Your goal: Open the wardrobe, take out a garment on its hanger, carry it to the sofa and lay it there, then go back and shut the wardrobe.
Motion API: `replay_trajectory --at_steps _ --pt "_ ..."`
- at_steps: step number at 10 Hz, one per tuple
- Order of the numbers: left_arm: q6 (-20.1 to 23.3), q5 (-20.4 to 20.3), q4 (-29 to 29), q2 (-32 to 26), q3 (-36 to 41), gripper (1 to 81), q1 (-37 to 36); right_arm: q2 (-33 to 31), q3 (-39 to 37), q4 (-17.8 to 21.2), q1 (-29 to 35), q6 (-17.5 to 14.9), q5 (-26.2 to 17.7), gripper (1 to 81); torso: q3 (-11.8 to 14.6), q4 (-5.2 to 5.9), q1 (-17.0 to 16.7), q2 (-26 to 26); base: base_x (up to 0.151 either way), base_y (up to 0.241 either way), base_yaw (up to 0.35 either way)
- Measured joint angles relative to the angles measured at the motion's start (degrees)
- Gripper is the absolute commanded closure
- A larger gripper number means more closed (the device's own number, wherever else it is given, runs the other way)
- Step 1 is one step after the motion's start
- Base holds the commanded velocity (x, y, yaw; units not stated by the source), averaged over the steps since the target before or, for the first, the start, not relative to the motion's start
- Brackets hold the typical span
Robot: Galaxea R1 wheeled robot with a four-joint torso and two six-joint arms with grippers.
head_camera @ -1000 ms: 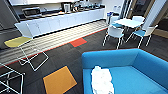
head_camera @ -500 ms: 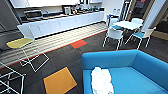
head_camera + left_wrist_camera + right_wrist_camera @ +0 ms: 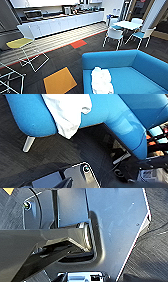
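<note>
Compared with a second ago, the whole head view has hardly changed, and the sofa [image 3: 130, 72] and the white garment [image 3: 101, 81] on its seat keep their places relative to each other. From the left wrist, the garment [image 3: 67, 112] drapes over the seat's front edge, its lower part hanging toward the dark carpet [image 3: 30, 161]. White chairs [image 3: 115, 35] stand around a table [image 3: 127, 24] beyond. Whether either gripper is open or closed I cannot tell; the hanger may lie under the cloth.
</note>
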Motion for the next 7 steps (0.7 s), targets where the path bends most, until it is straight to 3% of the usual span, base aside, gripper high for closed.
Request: replay_trajectory --at_steps 7 --pt "0.0 -1.1 0.4 -0.3 -15.3 1.0 10.5 0.0 0.0 0.0 0.0 0.0 0.0 1.0 0.0 0.00 0.0 0.0 0.000 0.000 0.000"
